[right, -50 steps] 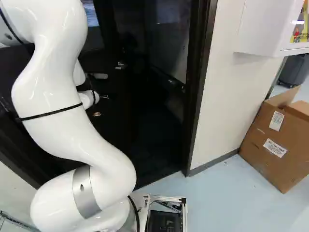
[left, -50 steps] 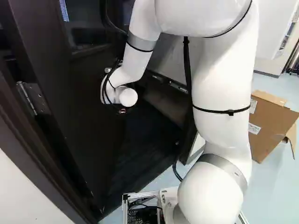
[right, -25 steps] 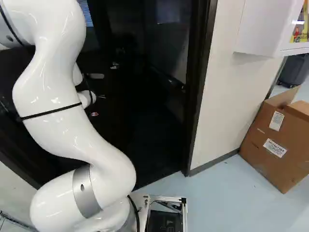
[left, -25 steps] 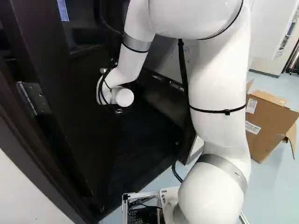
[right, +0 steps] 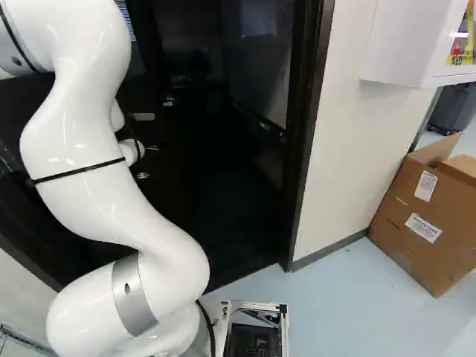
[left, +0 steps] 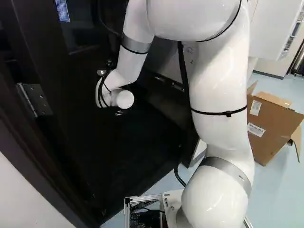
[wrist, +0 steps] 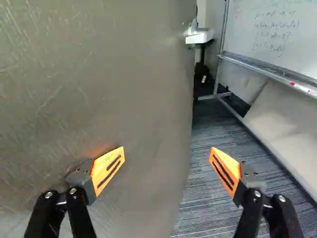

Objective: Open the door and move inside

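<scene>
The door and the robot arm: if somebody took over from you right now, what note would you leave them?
Gripper: open, holding nothing; one finger is in front of the door's face, the other over the opening beside its edge. Whether it touches the door, I cannot tell.
Door: ajar; past its edge the wrist view shows carpet and a whiteboard.
Done: the door is partly open.
Left: probably push it wider, then drive the base in; it is not yet through the door frame.
</scene>
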